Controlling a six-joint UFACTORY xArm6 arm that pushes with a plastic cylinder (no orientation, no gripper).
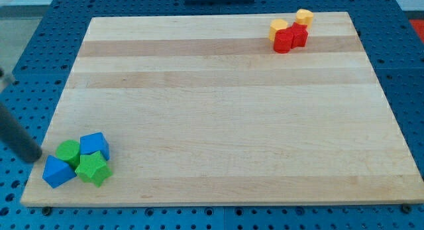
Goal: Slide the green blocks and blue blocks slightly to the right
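Two green blocks and two blue blocks sit clustered at the view's bottom left of the wooden board. A round green block [67, 152] touches a blue cube [94, 145] to its right. A green star-shaped block [93, 170] lies below them, and a blue block [57, 172] lies at the cluster's left. My tip [34, 157] is at the board's left edge, just left of the cluster, close to the round green block and the left blue block. The dark rod slants up to the view's left edge.
Two red blocks [290, 38] and two yellow blocks [279, 25] [304, 16] sit together near the board's top right corner. The board [225, 111] lies on a blue perforated table [404, 71].
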